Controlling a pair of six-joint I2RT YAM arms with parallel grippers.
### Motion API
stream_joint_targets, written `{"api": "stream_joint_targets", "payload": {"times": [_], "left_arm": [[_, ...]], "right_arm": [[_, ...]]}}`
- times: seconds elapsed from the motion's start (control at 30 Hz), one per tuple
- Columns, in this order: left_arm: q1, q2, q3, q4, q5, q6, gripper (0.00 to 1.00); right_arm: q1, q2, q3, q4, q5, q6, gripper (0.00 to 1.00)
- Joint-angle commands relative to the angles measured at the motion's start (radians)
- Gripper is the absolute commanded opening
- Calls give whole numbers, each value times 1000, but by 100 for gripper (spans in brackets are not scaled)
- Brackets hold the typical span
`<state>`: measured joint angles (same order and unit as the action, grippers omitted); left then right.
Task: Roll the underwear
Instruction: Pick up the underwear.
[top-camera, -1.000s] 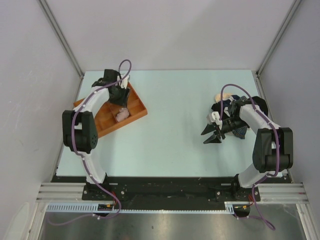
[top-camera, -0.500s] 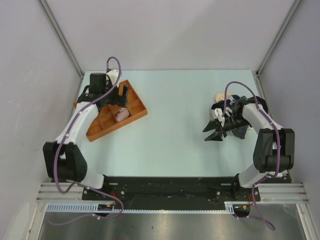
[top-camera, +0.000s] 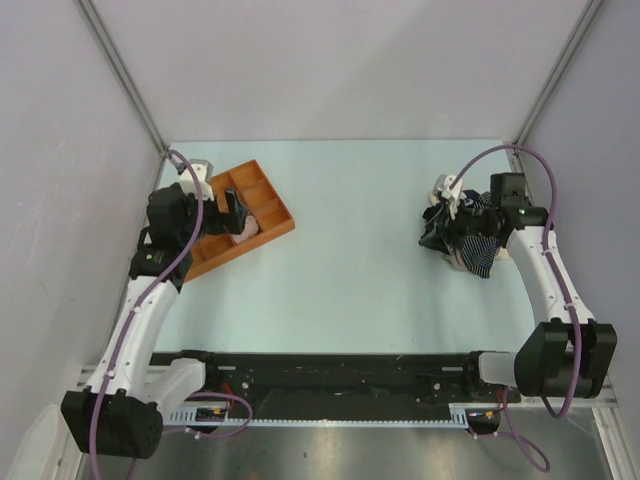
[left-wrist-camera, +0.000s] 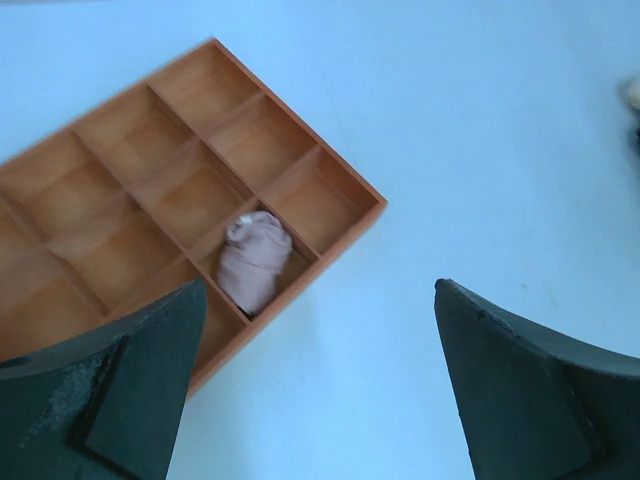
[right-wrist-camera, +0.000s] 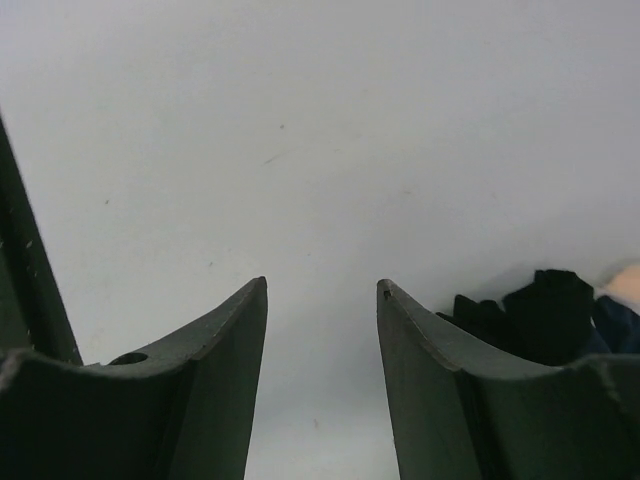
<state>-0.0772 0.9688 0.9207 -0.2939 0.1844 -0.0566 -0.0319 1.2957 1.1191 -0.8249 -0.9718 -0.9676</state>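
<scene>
Left wrist view: the left tool (left-wrist-camera: 318, 300) is held with its jaws wide apart and empty. Below and just ahead of it, one rolled pink garment (left-wrist-camera: 255, 262) lies in an edge compartment of the orange tray (left-wrist-camera: 300, 122). The right tool (right-wrist-camera: 322, 290) stands with its jaws partly apart and nothing between them. The remaining underwear (right-wrist-camera: 535, 310) is heaped just to its right on the counter (right-wrist-camera: 300, 150).

The step in hand is judged to be fetching the next garment. One piece only should be pinched at the heap's edge and drawn onto bare counter ahead of the tool, so that it can be flattened before rolling.

Compared with a second ago, the left tool has been opened and drawn back from the tray, and the right tool has been swung back to the heap.
</scene>
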Motion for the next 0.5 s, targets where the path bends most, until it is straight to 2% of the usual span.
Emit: {"api": "stream_joint_targets", "payload": {"times": [0.0, 0.1, 0.2, 0.47], "left_arm": [[8, -11, -48, -34, 159, -42, 100], [8, -79, -101, -33, 178, -42, 100], [8, -140, -154, -27, 139, -37, 100], [8, -148, -178, -33, 188, -29, 100]], "right_arm": [[7, -36, 30, 271, 145, 404, 52], [6, -35, 30, 331, 200, 481, 53], [1, -35, 30, 345, 190, 501, 53], [0, -30, 25, 317, 191, 507, 53]]}}
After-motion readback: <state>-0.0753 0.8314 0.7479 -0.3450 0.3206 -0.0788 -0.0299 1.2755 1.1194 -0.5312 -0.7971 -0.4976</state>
